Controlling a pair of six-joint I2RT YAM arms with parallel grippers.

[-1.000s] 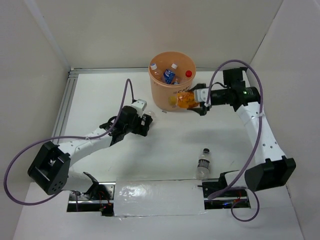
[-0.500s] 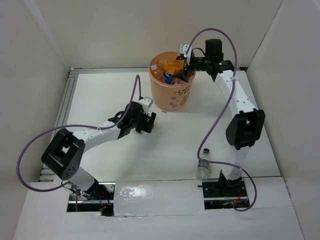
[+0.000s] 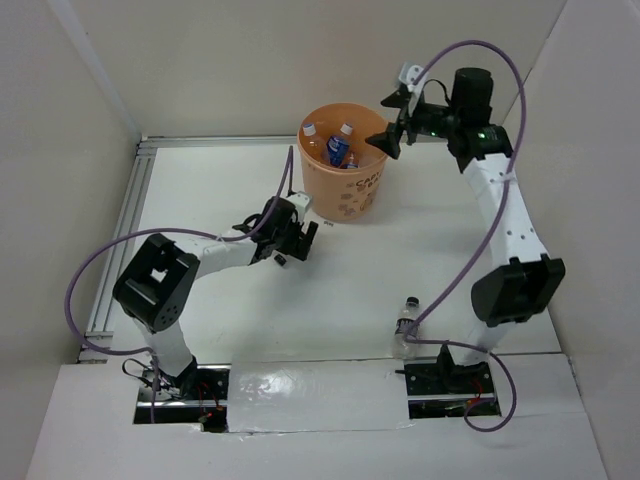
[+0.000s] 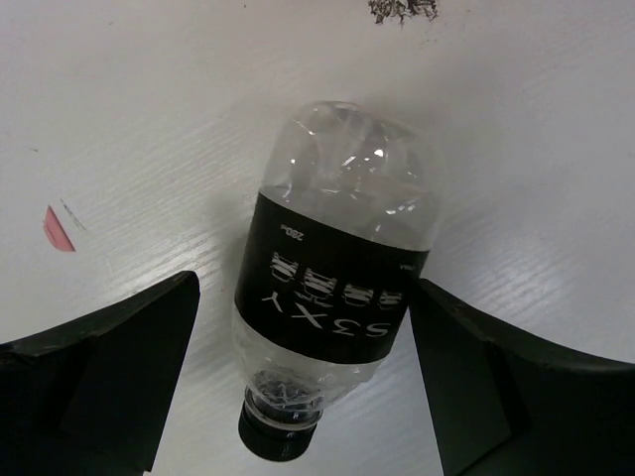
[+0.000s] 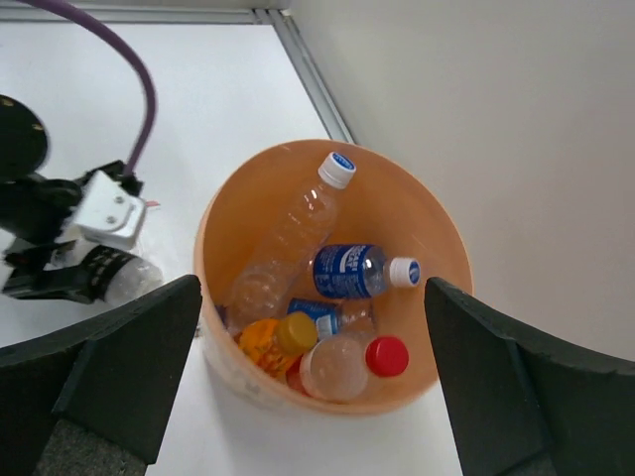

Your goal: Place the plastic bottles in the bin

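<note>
The pale-orange bin stands at the back of the table. In the right wrist view its rim rings several plastic bottles: an orange-tinted one with a yellow cap, a blue-labelled one, a long clear one and a red-capped one. My right gripper hangs open and empty above the bin's right rim. A black-labelled bottle lies on the table between the fingers of my open left gripper, in front of the bin. Another bottle lies by the right arm's base.
White walls close in the table at the back and on both sides. A metal rail runs along the left edge. A strip of shiny tape lies between the arm bases. A small dark mark sits beyond the black-labelled bottle.
My right gripper carried the orange-tinted bottle up over the bin and opened; the bottle now lies inside. The left gripper slid right, closer to the bin.
</note>
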